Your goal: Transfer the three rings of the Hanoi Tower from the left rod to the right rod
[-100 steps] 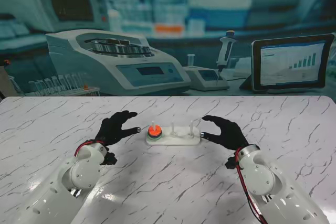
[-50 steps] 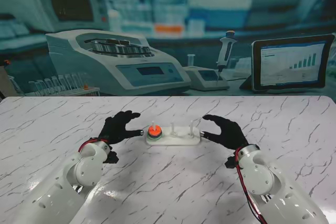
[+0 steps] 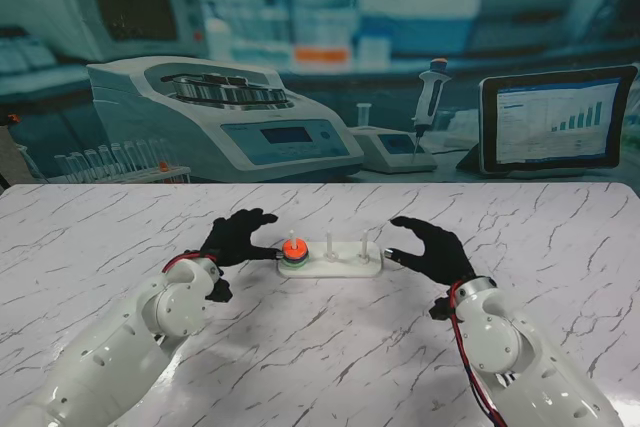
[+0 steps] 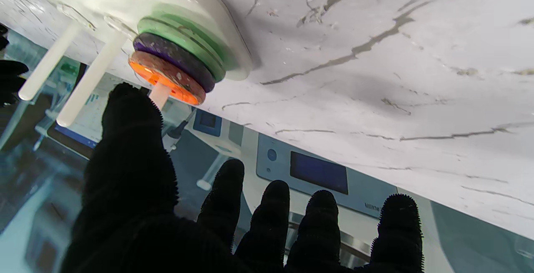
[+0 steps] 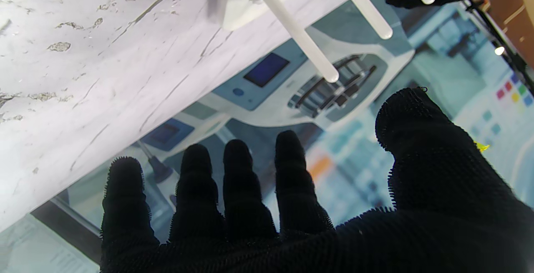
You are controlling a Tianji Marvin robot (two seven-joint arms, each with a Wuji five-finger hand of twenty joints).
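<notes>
A white tower base (image 3: 345, 269) holds three rods. The left rod (image 3: 292, 239) carries an orange ring (image 3: 292, 249) over a purple ring (image 4: 175, 58) and a green ring (image 4: 187, 39). The middle rod (image 3: 329, 244) and right rod (image 3: 363, 241) are bare. My left hand (image 3: 236, 235), in a black glove, is open just left of the ring stack, thumb tip (image 4: 129, 102) close beside the orange ring without gripping it. My right hand (image 3: 428, 247) is open just right of the base, holding nothing; the right rod (image 5: 298, 35) shows ahead of its fingers (image 5: 238, 181).
The marble table (image 3: 320, 347) ends at a backdrop picturing lab equipment: a centrifuge (image 3: 220, 112), a pipette stand (image 3: 425, 107) and a tablet (image 3: 555, 122). Both white forearms rise from the near corners.
My left hand has moved right and farther from me, closing the gap to the ring stack. The right hand has barely shifted. The rings stay on the left rod.
</notes>
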